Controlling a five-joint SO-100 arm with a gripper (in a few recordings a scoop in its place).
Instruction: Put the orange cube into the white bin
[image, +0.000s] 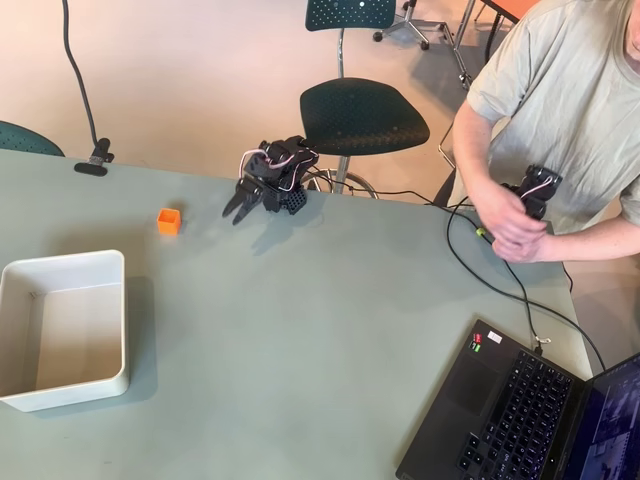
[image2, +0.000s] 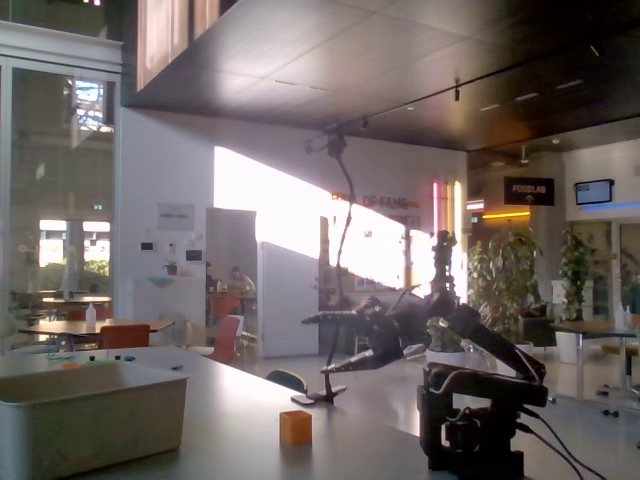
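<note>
Orange cube: smooth plastic, slight sheen. White bin: smooth plastic, semi-gloss walls. Table: pale grey-green, matt, smooth. Gripper, right of cube in overhead view: matt black plastic. Laptop, far right of bin: dark matt casing.

White bin cut off by left edge in fixed view; end effector backlit, jaw gap probably unreadable.
</note>
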